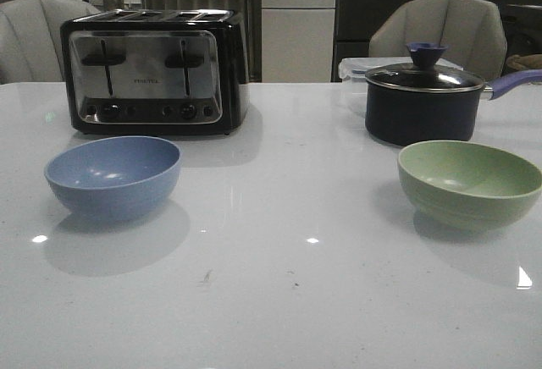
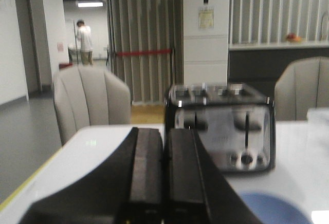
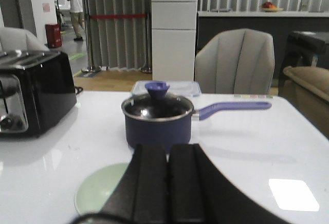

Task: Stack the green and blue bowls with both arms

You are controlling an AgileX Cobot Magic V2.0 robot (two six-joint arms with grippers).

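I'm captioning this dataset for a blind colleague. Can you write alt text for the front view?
A dusty blue round bowl on the left and a pale green round bowl on the right sit apart on a glossy white table. Behind them stand a black and chrome four-slot toaster and a dark lidded saucepan; no arms show.

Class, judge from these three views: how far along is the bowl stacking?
Done: nothing; the blue bowl and green bowl sit far apart on the table, both empty. In hand: nothing; the left gripper and right gripper are shut, above the table. Left: grasping, carrying, stacking.
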